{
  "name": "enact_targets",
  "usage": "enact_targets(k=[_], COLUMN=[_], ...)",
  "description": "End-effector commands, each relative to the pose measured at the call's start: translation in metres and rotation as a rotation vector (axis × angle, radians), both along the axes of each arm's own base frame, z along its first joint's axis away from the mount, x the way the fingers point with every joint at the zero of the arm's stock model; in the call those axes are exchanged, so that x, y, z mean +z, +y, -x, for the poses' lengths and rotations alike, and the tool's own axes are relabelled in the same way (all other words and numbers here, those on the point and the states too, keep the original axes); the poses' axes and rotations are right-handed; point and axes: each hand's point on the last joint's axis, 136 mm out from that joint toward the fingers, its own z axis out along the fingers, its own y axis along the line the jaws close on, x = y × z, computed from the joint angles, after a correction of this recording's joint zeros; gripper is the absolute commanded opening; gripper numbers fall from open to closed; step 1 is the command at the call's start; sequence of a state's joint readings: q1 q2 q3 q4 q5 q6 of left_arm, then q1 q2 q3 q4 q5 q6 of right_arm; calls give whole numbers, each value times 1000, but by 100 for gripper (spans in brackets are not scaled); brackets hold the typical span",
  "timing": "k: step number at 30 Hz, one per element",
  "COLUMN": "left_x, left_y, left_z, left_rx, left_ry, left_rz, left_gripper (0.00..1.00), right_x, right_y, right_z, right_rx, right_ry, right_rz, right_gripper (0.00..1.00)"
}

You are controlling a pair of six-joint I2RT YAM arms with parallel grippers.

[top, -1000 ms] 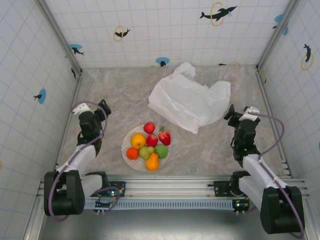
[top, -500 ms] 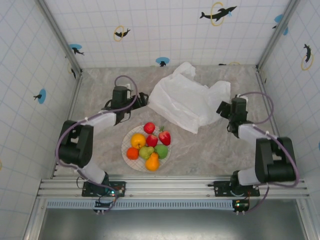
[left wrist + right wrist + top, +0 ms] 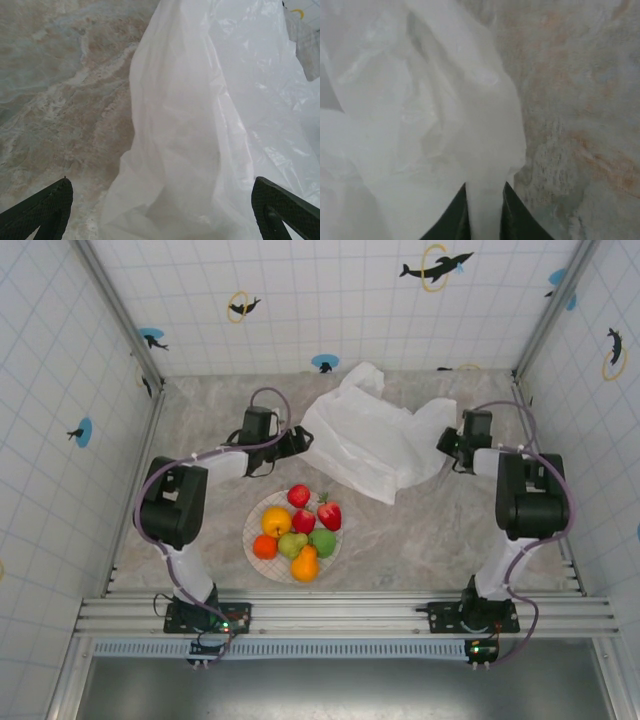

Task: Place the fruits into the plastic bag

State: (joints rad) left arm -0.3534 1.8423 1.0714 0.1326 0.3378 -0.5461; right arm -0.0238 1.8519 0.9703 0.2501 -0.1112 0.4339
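Operator: Right end effector [image 3: 485, 194] status?
Technician: Pressed together on a fold of the plastic bag [image 3: 375, 445], which lies upper centre of the top view. Left end effector [image 3: 161, 182] is spread, flanking the bag's opposite edge without gripping it.
Operator: Procedure?
Technician: Keep the left open while the right draws the bag's edge toward the front. The fruits [image 3: 297, 525] sit on the plate [image 3: 249, 540], lower centre.
Operator: Arm pose?
Technician: Both arms are extended forward, wrists low over the surface [image 3: 420, 530].
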Motion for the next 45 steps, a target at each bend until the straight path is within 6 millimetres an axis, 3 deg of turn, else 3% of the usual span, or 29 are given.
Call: enact_targets(k=[1, 4, 8, 11, 12, 14, 16, 22, 24, 27, 31, 32, 35, 39, 45], left_x=[42, 68, 97, 112, 115, 120, 122, 120, 120, 119, 113, 110, 104, 86, 64], left_y=[9, 19, 36, 46, 47, 51, 55, 55, 50, 37, 12, -7, -32, -62, -104], left_z=[3, 12, 28, 38, 41, 46, 48, 56, 57, 59, 52, 57, 54, 59, 59], left_rx=[18, 43, 94, 122, 126, 137, 146, 143, 119, 67, -37, -103, -225, -403, -620], left_ry=[-91, -152, -229, -272, -282, -296, -304, -301, -303, -321, -353, -370, -430, -499, -543], left_rz=[-29, -40, -50, -53, -52, -53, -54, -41, -25, -11, -60, -73, -126, -183, -216], left_gripper=[95, 97, 98, 98, 98, 98, 98, 98, 98, 98, 97, 97, 95, 94, 94], right_x=[91, 174, 284, 330, 333, 332, 312, 214, 182, 149, 132, 131, 124, 114, 118], right_y=[-12, -30, -25, -1, 8, 32, 51, 98, 103, 109, 107, 107, 112, 114, 114], right_z=[-33, -41, -21, 11, 22, 51, 77, 148, 168, 196, 217, 222, 231, 238, 238], right_rx=[14, -5, 68, 197, 246, 375, 480, 662, 655, 636, 589, 582, 586, 588, 571], right_ry=[-230, -417, -687, -842, -873, -923, -913, -741, -687, -653, -637, -638, -614, -574, -557], right_rz=[13, 114, 281, 335, 338, 332, 318, 201, 149, 68, -7, -34, -111, -157, -184], right_gripper=[1, 0, 0, 0, 0, 0, 0, 0, 0, 0, 0, 0, 0, 0, 0])
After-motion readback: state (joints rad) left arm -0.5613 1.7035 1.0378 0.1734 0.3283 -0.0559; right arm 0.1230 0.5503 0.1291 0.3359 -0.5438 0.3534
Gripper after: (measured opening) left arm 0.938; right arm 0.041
